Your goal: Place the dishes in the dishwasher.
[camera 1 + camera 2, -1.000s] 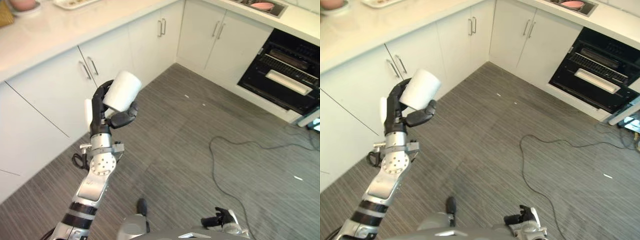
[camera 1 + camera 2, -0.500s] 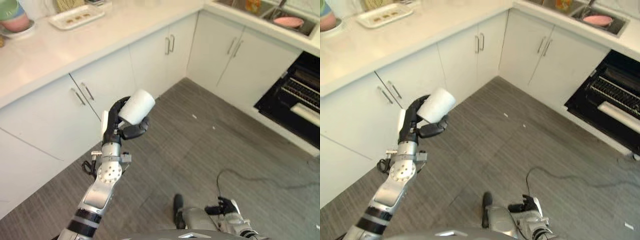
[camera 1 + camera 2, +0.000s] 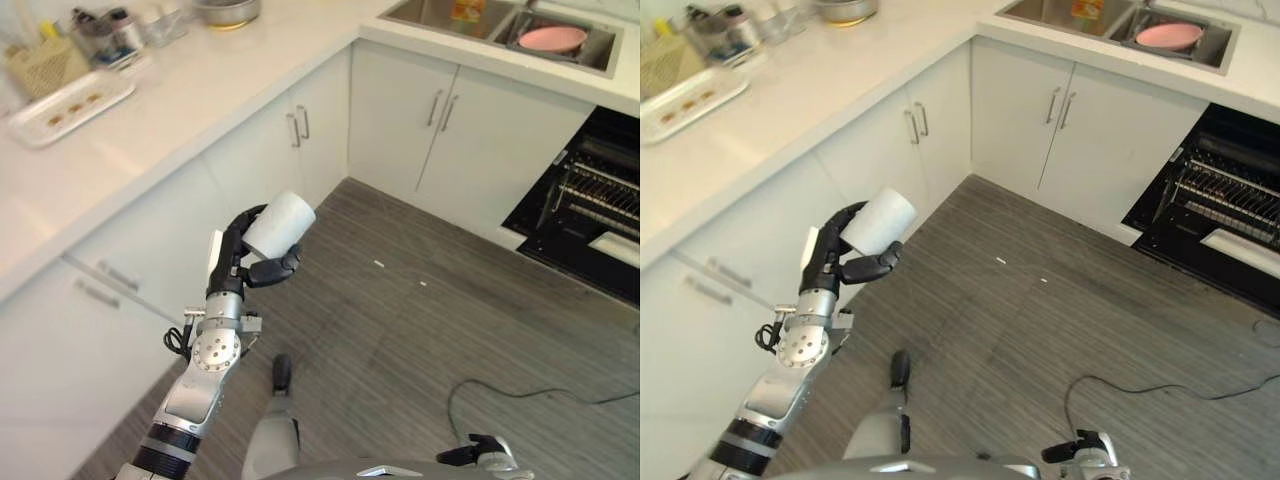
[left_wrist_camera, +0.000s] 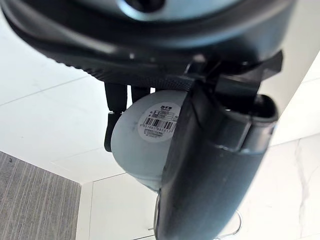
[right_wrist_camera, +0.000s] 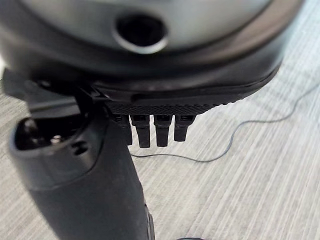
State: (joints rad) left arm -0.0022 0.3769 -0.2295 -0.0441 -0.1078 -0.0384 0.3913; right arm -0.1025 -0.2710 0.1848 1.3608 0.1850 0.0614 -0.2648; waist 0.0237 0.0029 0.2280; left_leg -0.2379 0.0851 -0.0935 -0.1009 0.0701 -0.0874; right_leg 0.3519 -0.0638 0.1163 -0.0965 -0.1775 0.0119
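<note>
My left hand (image 3: 232, 250) is raised in front of the white lower cabinets, shut on a white cup (image 3: 278, 224). The cup lies tilted in the grip with its mouth pointing up and to the right. In the left wrist view the cup's labelled base (image 4: 156, 123) sits between the thumb and the curled fingers. The open dishwasher (image 3: 590, 215), black with wire racks, stands at the right under the counter. My right hand (image 3: 1080, 450) hangs low over the floor, its fingers (image 5: 155, 131) relaxed and holding nothing.
A pink plate (image 3: 552, 38) lies in the sink (image 3: 470, 12) above the dishwasher. The white counter (image 3: 200, 80) runs round the corner and bears a tray (image 3: 70, 105), a basket and jars. White cabinet doors (image 3: 420, 120) stand shut. Grey striped floor (image 3: 420, 330) lies between.
The whole picture has shifted, so the camera moved: the counter corner and sink sit nearer the middle. The left hand holds the cup as before. The right hand stays low.
</note>
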